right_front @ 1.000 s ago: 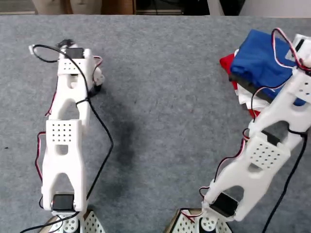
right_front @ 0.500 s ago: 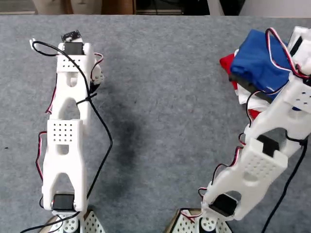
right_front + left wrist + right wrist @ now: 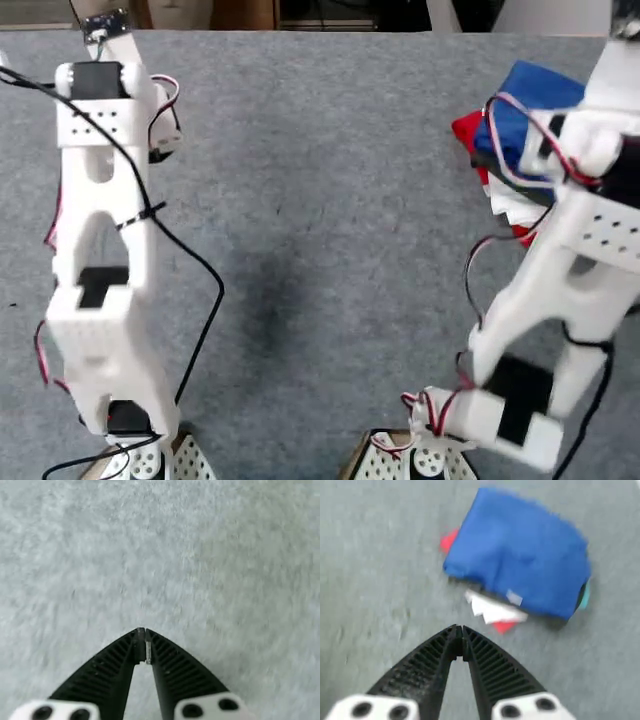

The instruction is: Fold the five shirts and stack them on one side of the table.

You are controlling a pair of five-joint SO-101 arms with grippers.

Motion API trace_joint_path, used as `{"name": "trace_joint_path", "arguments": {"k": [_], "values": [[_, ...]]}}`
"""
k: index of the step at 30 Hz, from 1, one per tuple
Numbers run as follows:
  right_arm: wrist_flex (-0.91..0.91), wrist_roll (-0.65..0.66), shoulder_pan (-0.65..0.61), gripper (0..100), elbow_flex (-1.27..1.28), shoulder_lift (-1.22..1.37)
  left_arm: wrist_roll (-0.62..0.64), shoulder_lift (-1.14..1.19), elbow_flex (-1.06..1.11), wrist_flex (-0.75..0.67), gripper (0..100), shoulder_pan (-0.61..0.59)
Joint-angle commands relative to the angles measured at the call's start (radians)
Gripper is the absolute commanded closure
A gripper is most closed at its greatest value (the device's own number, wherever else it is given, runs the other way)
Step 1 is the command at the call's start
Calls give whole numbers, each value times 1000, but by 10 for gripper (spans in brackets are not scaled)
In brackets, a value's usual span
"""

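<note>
Now left claw (image 3: 141, 631), right claw (image 3: 459, 628) closed empty; blue shirt (image 3: 520, 570) lies diagonal atop stack (image 3: 495, 612)

I can't read any words or numbers here. The folded blue cloth shirt (image 3: 520, 550) on top of the pile has a small pale square tag (image 3: 514, 597) near its edge. The tag is too blurry for me to read. The fuzzy grey felt table (image 3: 330, 200) has no letters or signs that I can make out.
</note>
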Motion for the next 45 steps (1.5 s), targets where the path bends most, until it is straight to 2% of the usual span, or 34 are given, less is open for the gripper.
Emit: {"name": "trace_joint_path", "arguments": {"k": [1, 7, 12, 18, 21, 33, 45], "values": [[9, 11, -22, 994, 217, -140, -55, -214, 169, 8, 981, -8], [-57, 87, -22, 994, 556, -298, -101, -406, 499, -98, 981, -49], [-230, 109, -22, 994, 881, -467, -103, -595, 881, -296, 981, -112], [-466, 207, -22, 994, 1313, -679, -103, -855, 1327, -529, 981, -110], [-542, 213, -22, 994, 1481, -774, -103, -961, 1499, -660, 981, -117], [-743, 219, -22, 994, 1936, -1072, -103, -1234, 1947, -914, 981, -109], [-750, 213, -22, 994, 2223, -1426, -103, -1517, 2303, -1092, 981, -109]]}}
